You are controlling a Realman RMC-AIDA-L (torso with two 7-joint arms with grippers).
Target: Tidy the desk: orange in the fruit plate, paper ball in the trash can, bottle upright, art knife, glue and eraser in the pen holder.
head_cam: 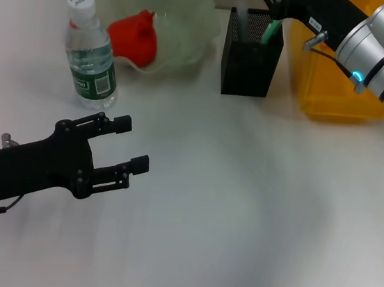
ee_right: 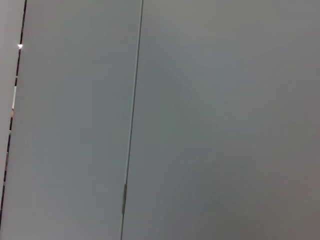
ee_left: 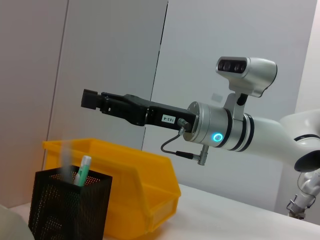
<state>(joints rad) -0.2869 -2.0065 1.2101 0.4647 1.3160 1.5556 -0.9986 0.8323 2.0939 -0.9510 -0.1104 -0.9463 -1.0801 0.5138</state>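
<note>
One bottle (head_cam: 90, 50) stands upright on the white desk (head_cam: 239, 212) at far left, just beside the pale fruit plate (head_cam: 185, 27), which holds something red-orange, probably the orange (head_cam: 136, 36). The black mesh pen holder (head_cam: 251, 53) sits right of the plate, a green-tipped item (head_cam: 271, 31) inside, the yellow bin (head_cam: 338, 91) beyond. The left gripper (head_cam: 130, 146) hovers low, fingers wide, empty. The right gripper (ee_left: 92, 100) hangs above the holder; its fingers' state cannot be told. Grey wall panels (ee_right: 200, 120) back the room.

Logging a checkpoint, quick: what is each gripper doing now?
Left gripper: open, empty, above the table.
Right gripper: raised above the pen holder; cannot tell if open or closed.
</note>
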